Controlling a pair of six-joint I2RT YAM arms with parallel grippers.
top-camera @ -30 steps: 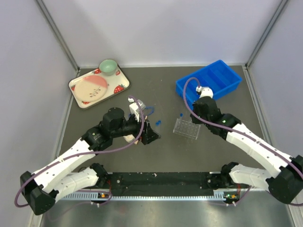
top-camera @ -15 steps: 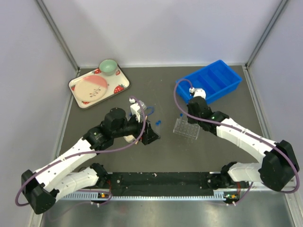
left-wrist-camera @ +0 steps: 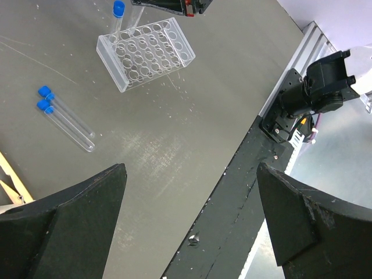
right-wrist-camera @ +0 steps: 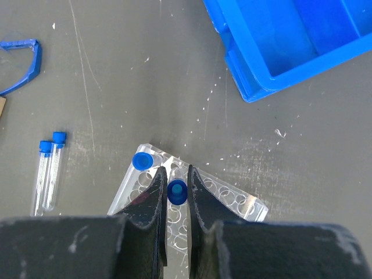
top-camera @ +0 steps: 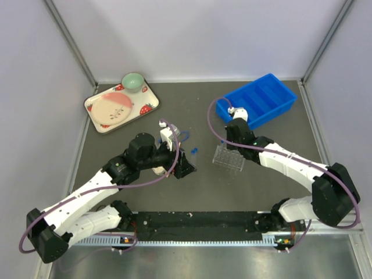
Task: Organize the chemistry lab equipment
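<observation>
Worktop: I was looking down on a dark grey worktop, scuffed with fine pale scratches, with both arms reaching out over it from the near edge.

Blue compartment bin: It sat turned at an angle in the far right corner, its long compartments side by side.

Strawberry-print tray: It lay in the far left corner and carried a pink plate, with a green bowl at its far end.

Left claw: I had it hanging over the middle of the worktop, left of the rack. Its jaws were spread wide with nothing between them.

Right claw: It pointed down over the rack, and its jaws were pinched onto a blue-capped tube just under the cap.

Tube rack: The clear rectangular rack lay flat, right of the middle. It was on the near side of the bin and apart from it, its grid of round wells facing up.

Held tube: It stood upright between the right claw's fingers, over the rack's far rows. I could not tell whether its bottom had entered a well.

Standing tube: It stood upright in the well at the rack's far left corner, just beside the held tube.

Loose tubes: Two lay side by side on the bare worktop left of the rack, caps pointing the same way.

Wooden stick: Only a pale end of it showed, at the left edge of my left wrist view.
</observation>
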